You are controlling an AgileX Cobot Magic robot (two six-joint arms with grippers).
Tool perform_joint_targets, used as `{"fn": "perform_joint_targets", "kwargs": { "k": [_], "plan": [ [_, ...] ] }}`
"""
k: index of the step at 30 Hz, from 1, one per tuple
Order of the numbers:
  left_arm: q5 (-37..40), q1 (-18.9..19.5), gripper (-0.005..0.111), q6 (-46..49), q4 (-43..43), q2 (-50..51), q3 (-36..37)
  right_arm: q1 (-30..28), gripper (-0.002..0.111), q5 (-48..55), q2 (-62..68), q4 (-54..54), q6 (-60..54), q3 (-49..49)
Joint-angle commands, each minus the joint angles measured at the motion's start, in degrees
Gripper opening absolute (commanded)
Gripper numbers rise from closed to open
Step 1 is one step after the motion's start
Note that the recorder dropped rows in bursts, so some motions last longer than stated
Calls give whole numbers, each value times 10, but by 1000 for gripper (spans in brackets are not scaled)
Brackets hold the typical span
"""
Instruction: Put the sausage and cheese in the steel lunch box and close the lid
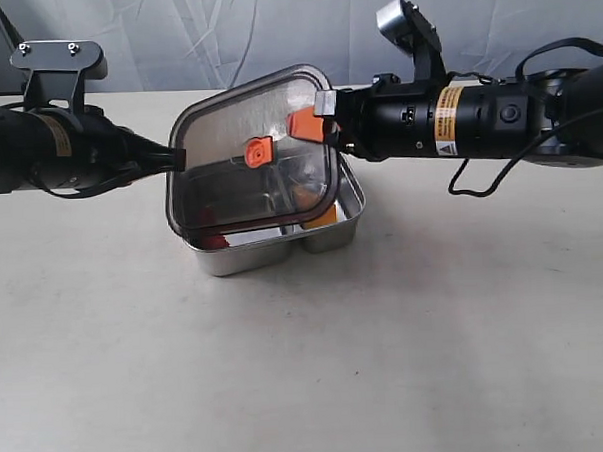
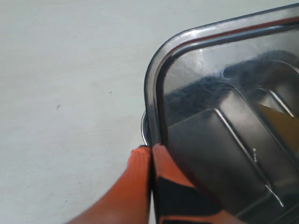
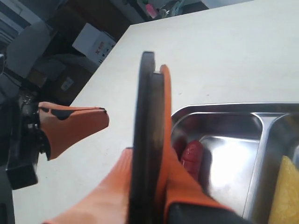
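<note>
On the pale table (image 1: 289,387), a steel lunch box (image 1: 245,260) with both compartments uncovered. In the larger compartment, the sausage (image 1: 214,240), red and glossy, close against a wall. In the smaller one, on the other side of the divider (image 3: 254,158), the cheese (image 1: 327,217), a yellow-orange piece. Over the box, the lid (image 1: 224,169), dark and translucent, tipped up steeply rather than seated. Faces the exterior camera with its orange valve tab (image 1: 259,151) at the middle. Cannot tell whether its lower edge touches the box. Grips the lid from the right side only. At the left edge, the left gripper (image 1: 175,158), orange fingers (image 2: 135,186) pressed together at the thin dark rim. Seen through the smoky panel in the left wrist view, the steel tray and a corner of the cheese (image 2: 280,126). At the upper right corner, the right gripper (image 1: 312,125), clamped on the lid with one finger on each face. In the right wrist view, the lid (image 3: 148,130) edge-on between those fingers. Beyond it, the sausage (image 3: 191,156) and the cheese (image 3: 285,196) in their separate compartments of the lunch box (image 3: 219,107).
</note>
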Motion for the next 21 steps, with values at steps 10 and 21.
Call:
{"fn": "perform_joint_targets", "kwargs": {
  "k": [10, 21],
  "plan": [
    [-8, -1, 0, -1, -5, -5, 1, -10, -1, -8, -17, -6, 24, -5],
    [-8, -1, 0, -1, -5, -5, 1, -14, -1, -50, -54, 217, -230, 36]
  ]
}}
